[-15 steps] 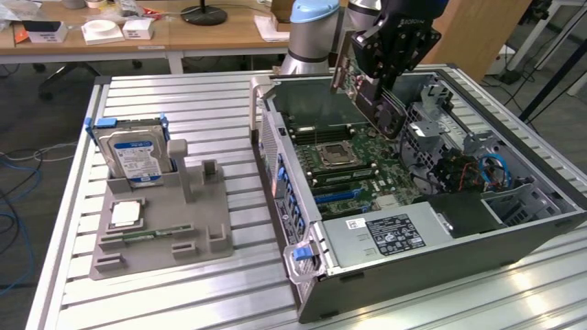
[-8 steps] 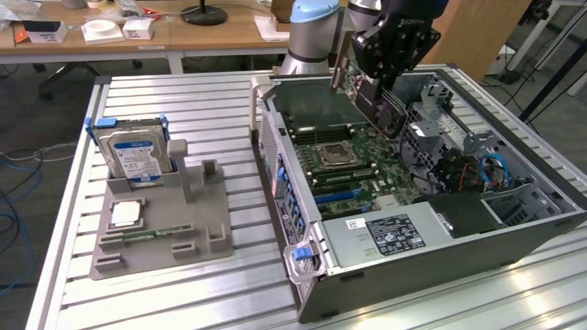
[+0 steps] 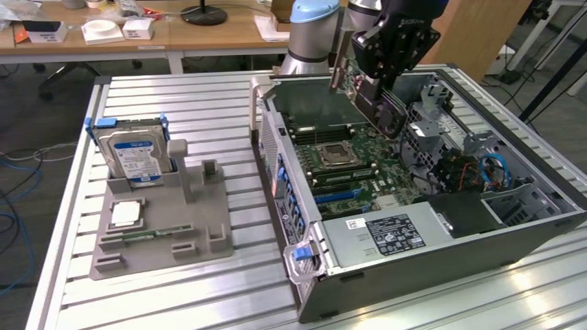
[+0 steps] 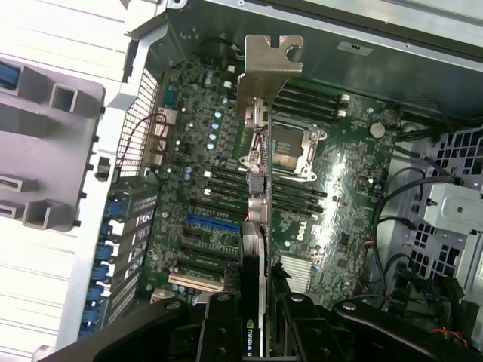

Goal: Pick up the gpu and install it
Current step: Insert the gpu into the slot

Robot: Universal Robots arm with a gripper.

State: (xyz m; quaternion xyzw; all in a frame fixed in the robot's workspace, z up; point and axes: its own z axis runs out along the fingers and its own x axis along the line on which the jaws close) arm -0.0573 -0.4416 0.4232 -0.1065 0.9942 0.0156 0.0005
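Thin green gpu card with silver end bracket (image 4: 259, 249) hangs tilted, clenched in the black end effector (image 3: 385, 72) above the green motherboard (image 3: 353, 161) inside an open grey computer case (image 3: 413, 289). A metal drive cage (image 3: 431, 130) crowds the exterior view's right; the ribbed aluminium tabletop (image 3: 183, 295) surrounds the case.

- "DELL" in white on the motherboard (image 4: 343, 188), beside the processor socket (image 4: 290, 147).
- A small logo on the gpu (image 4: 256, 181), reading "NVIDIA".
- Labels on the power supply (image 3: 390, 232) and hard drive (image 3: 136, 157): print illegible.

free room between gpu (image 3: 376, 110) and motherboard (image 3: 353, 163), drive cage (image 3: 429, 118) beside
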